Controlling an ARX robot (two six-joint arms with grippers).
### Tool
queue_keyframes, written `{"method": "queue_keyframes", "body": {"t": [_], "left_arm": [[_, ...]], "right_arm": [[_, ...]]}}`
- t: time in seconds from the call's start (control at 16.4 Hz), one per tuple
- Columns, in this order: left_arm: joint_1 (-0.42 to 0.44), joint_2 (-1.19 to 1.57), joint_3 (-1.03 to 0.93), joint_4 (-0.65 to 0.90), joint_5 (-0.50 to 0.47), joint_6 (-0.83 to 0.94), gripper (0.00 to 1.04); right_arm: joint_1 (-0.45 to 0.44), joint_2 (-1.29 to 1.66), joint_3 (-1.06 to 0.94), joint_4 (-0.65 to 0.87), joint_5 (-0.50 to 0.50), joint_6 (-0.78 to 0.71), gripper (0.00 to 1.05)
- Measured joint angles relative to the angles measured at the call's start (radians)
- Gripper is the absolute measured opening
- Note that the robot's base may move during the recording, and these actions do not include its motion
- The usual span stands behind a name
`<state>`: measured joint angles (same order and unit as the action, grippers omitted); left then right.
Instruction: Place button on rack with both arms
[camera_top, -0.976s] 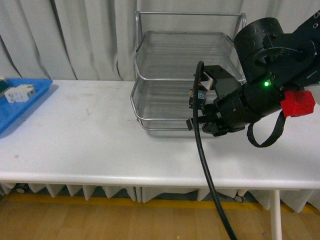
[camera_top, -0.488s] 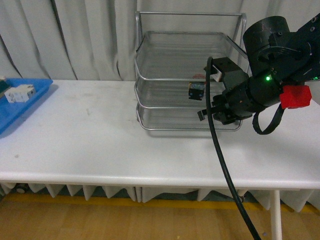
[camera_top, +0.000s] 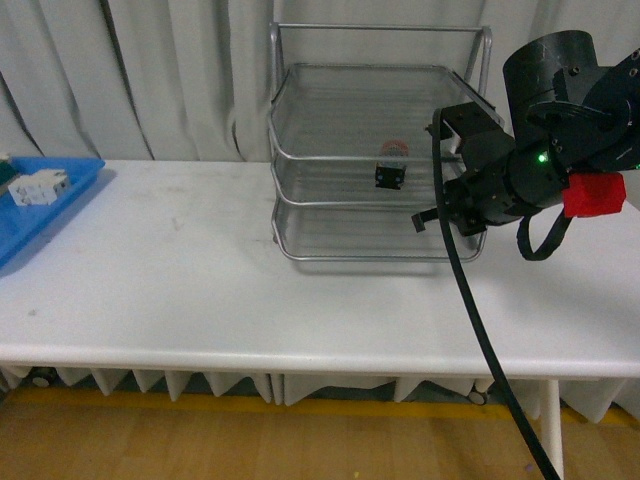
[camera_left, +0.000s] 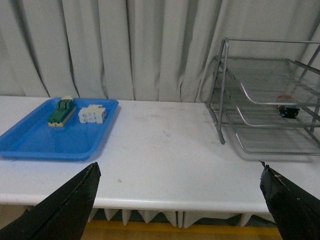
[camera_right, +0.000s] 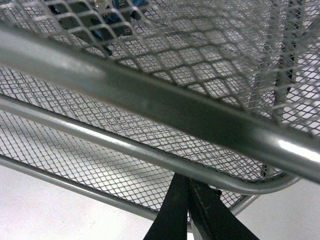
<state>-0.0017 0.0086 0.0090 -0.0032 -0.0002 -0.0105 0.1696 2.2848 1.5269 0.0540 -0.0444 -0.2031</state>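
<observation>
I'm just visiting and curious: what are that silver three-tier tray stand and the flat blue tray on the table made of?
The silver three-tier rack looks like metal: shiny tube rims with bright glints and fine see-through diamond mesh floors, clearest in the right wrist view. The flat blue tray looks like moulded plastic: one even colour, smooth with a soft sheen and rounded raised edges, though I can't be sure.

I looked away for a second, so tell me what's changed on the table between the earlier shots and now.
The right gripper has pushed in the rack's middle tier, with the button sitting on it, and moved back to the right, fingers together. The rack's frame stayed in the same place. The blue tray and its parts stayed put.
</observation>
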Motion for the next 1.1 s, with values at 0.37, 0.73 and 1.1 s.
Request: {"method": "queue_keyframes", "body": {"t": [0.37, 0.73, 1.1], "left_arm": [[0.000, 0.000, 0.000, 0.000, 0.000, 0.000, 0.98], [0.000, 0.000, 0.000, 0.000, 0.000, 0.000, 0.98], [0.000, 0.000, 0.000, 0.000, 0.000, 0.000, 0.98]], "right_arm": [[0.000, -0.001, -0.018, 0.016, 0.003, 0.000, 0.02], [0.009, -0.130, -0.087, -0.114, -0.062, 0.064, 0.02], [0.055, -0.428, -0.380, -0.016, -0.163, 0.137, 0.02]]}}
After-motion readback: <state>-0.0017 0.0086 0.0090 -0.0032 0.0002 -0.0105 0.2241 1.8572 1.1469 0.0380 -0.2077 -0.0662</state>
